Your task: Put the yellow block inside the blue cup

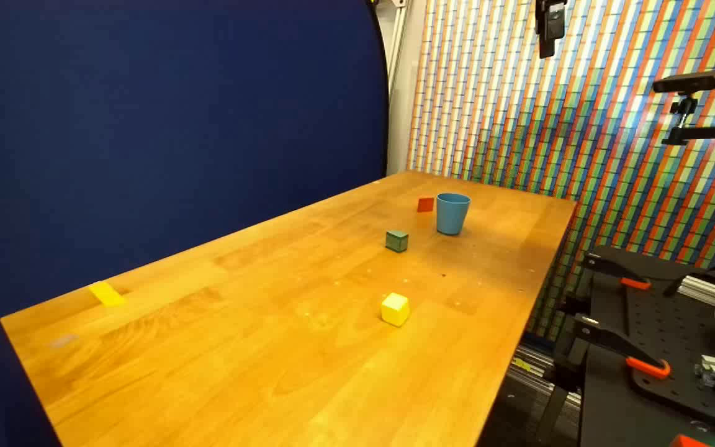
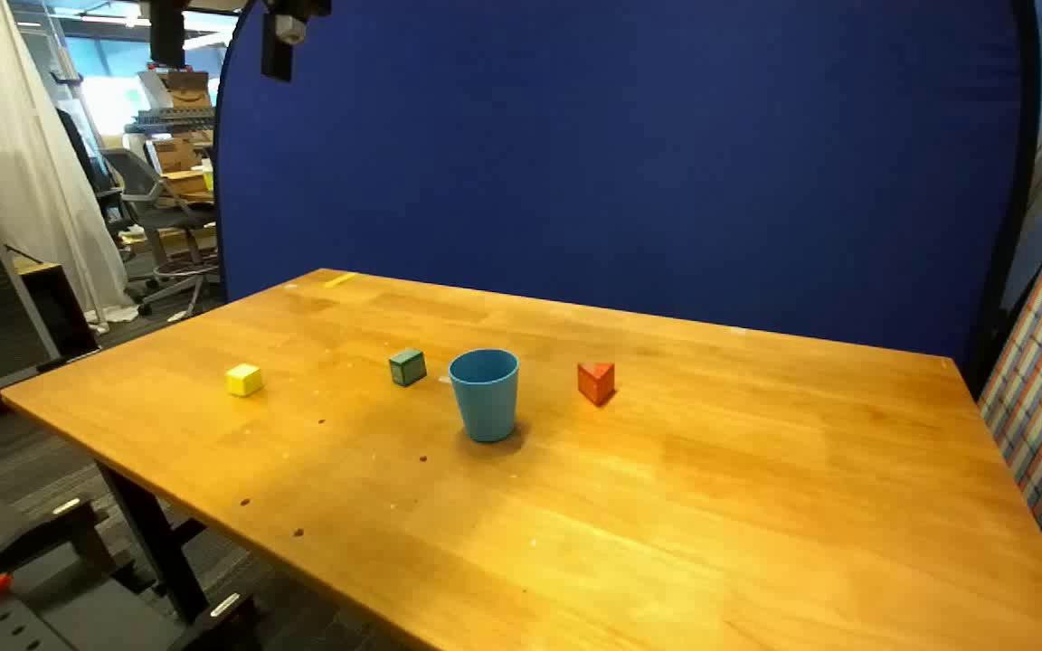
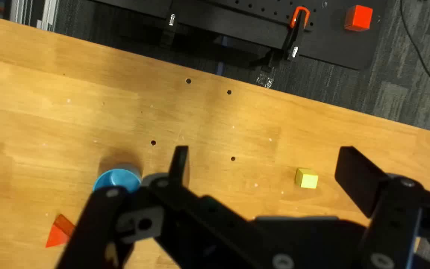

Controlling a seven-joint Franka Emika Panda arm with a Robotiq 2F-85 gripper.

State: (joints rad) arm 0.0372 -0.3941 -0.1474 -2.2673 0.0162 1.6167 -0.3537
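The yellow block (image 1: 395, 309) is a small bright cube on the wooden table; it also shows in an exterior view (image 2: 244, 380) and in the wrist view (image 3: 307, 178). The blue cup (image 1: 452, 216) stands upright on the table, mouth up; it shows too in an exterior view (image 2: 487, 402) and, partly covered by the gripper, in the wrist view (image 3: 120, 177). Its visible inside holds nothing. My gripper (image 2: 222, 68) is high above the table, fingers apart and empty. In the wrist view the gripper (image 3: 263, 151) frames the yellow block far below, nearer the right finger.
A dark green block (image 2: 408, 367) lies between the yellow block and the cup. A red triangular block (image 2: 596, 383) lies near the cup. A flat yellow strip (image 1: 107, 293) is at a table corner. A black side table (image 3: 334, 45) with clamps and a red block (image 3: 358, 18) stands alongside.
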